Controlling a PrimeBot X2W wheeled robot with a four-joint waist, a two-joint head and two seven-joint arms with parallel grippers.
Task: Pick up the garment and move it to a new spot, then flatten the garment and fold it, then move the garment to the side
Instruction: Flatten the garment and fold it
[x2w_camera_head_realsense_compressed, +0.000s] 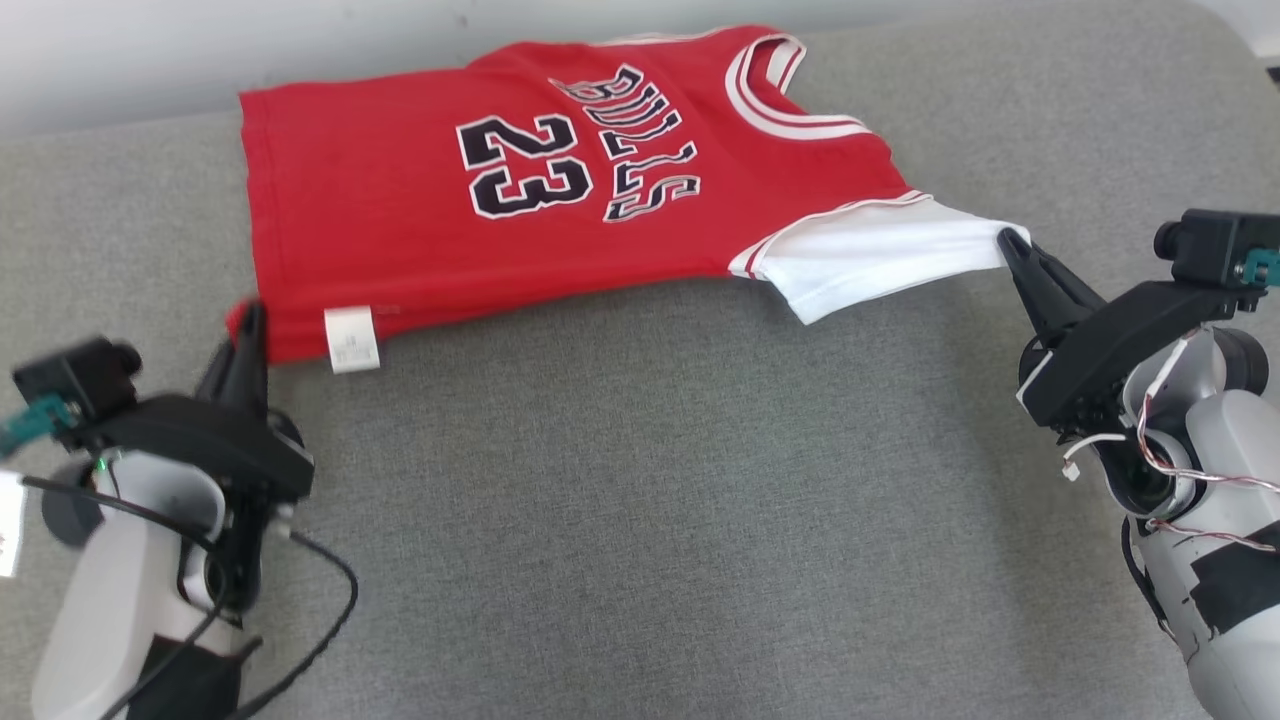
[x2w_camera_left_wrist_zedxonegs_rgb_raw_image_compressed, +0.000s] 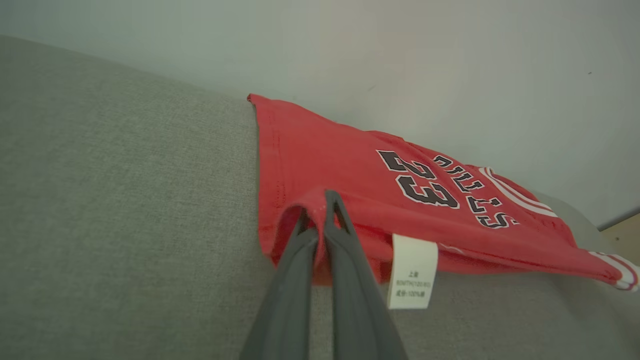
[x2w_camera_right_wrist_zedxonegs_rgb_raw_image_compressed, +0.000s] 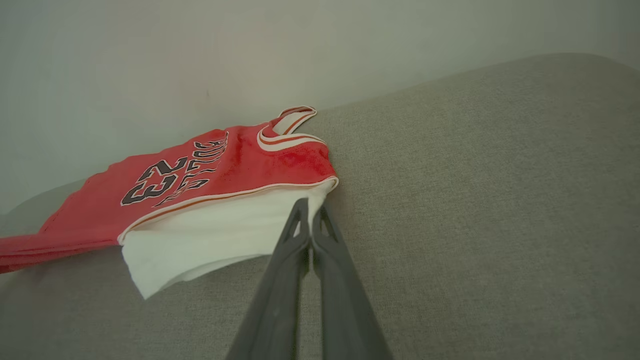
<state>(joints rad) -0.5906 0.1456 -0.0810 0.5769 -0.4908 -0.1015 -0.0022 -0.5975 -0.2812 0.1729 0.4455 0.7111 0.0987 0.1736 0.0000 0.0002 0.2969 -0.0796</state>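
The garment (x2w_camera_head_realsense_compressed: 420, 200) is a red jersey with a black "23", white sleeves and a white care tag; it lies sideways at the far middle of the grey surface, collar to the right. My left gripper (x2w_camera_head_realsense_compressed: 248, 318) is shut on its red hem corner, which shows pinched between the fingers in the left wrist view (x2w_camera_left_wrist_zedxonegs_rgb_raw_image_compressed: 320, 210). My right gripper (x2w_camera_head_realsense_compressed: 1012, 243) is shut on the tip of the white sleeve (x2w_camera_right_wrist_zedxonegs_rgb_raw_image_compressed: 220, 240), held between its fingers (x2w_camera_right_wrist_zedxonegs_rgb_raw_image_compressed: 310, 212). The near edge of the garment is stretched between the two grips and raised slightly off the surface.
The grey fabric surface (x2w_camera_head_realsense_compressed: 650, 500) stretches wide toward me. Its far edge meets a pale wall (x2w_camera_head_realsense_compressed: 150, 50) just behind the garment. A black cable (x2w_camera_head_realsense_compressed: 320, 590) loops from my left wrist over the surface.
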